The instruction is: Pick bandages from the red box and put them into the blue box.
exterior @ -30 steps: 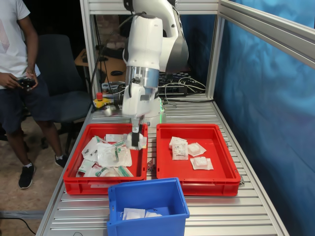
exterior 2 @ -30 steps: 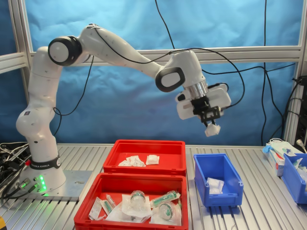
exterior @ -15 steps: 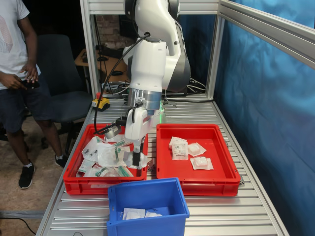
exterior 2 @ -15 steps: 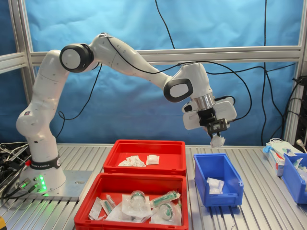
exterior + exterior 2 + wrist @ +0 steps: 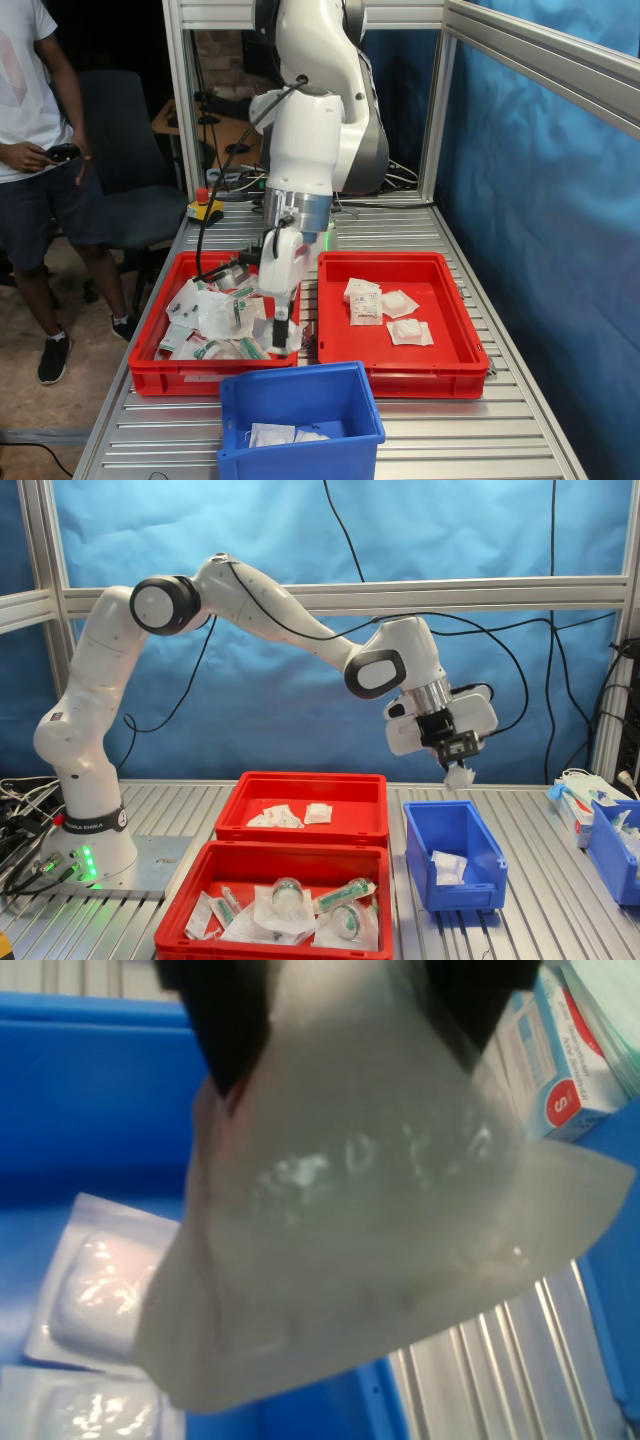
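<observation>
In the second exterior view, going from left to right, the red box (image 5: 303, 808) with its few white packets lies well behind the pincer (image 5: 459, 763) now. Over the past second the arm has swung the pincer away from that tray and lowered it, and it now hangs just above the far rim of the blue box (image 5: 452, 852).

The pincer is clenched on a bandage (image 5: 459, 776), which dangles below the fingertips. In the wrist view the same packet (image 5: 370, 1200) fills most of the picture, pinched at its top edge between the two dark fingers (image 5: 225, 1010). Beneath it the blue floor of the box shows with two packets already lying there — one (image 5: 95, 1285) clearly puffy in its clear wrap.

So the carry looks all but finished. The packet hangs over the edge of the box more than over its middle — a small move inward, then a release, seems to be what is left. Several bandages (image 5: 385, 305) still wait in the red box in the first exterior view.
</observation>
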